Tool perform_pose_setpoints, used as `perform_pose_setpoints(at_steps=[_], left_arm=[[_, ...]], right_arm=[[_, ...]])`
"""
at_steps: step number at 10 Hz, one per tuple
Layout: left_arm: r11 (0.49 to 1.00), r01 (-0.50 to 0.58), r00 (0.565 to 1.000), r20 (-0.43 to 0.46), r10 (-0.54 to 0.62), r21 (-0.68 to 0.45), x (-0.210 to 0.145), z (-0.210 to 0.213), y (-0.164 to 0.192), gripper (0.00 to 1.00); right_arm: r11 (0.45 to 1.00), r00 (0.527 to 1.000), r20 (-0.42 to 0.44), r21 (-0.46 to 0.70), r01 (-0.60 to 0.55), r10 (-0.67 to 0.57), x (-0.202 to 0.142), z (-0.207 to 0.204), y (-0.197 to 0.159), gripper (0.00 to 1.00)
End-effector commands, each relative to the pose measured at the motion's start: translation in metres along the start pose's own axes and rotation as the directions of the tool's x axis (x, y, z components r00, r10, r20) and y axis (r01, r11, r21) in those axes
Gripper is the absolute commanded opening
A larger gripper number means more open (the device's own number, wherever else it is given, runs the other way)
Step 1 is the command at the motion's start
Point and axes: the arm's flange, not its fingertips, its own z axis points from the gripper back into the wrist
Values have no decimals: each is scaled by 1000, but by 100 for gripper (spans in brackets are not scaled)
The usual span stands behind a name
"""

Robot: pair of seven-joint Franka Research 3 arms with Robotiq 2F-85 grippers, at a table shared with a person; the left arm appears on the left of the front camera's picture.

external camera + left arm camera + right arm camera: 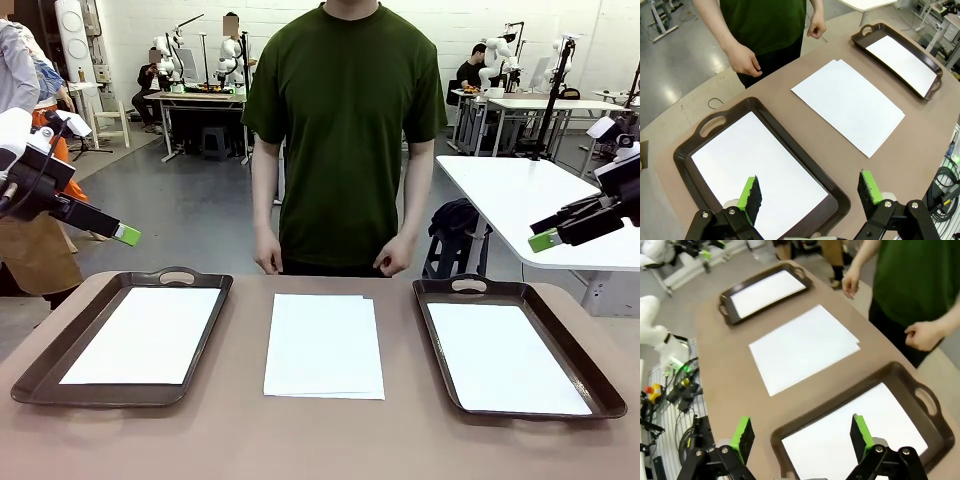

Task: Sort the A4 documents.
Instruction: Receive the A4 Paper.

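A small stack of white A4 documents (pixel 323 345) lies flat in the middle of the brown table, its top sheets slightly offset. Another white sheet (pixel 145 335) rests in the left dark brown tray (pixel 178 277), and one more (pixel 505 355) in the right tray (pixel 468 285). My left gripper (pixel 125 235) hovers high above the table's left edge, open and holding nothing; its wrist view looks down past its green pads (pixel 751 194) at the left tray (pixel 715 125). My right gripper (pixel 545 240) hangs open above the right side, over the right tray (pixel 920 395).
A person in a green shirt stands at the far edge, hands (pixel 268 262) hanging just behind the table. The middle stack (pixel 847 102) has bare tabletop on both sides between the trays. A white table (pixel 530 200) stands behind on the right.
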Motion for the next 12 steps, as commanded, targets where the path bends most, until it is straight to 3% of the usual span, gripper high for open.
perform_pose_setpoints(at_steps=[1, 5, 12], left_arm=[[1000, -3, 1000, 0, 3, -1, -1, 0, 1, 100], [1000, -3, 1000, 0, 3, -1, -1, 0, 1, 100], [1000, -3, 1000, 0, 3, -1, -1, 0, 1, 100]], right_arm=[[997, 998, 40, 62, -44, 41, -3, 5, -15, 100], [997, 1000, 26, 79, 8, -10, -3, 0, -18, 100], [997, 1000, 12, 73, -21, 20, -8, 5, -12, 100]])
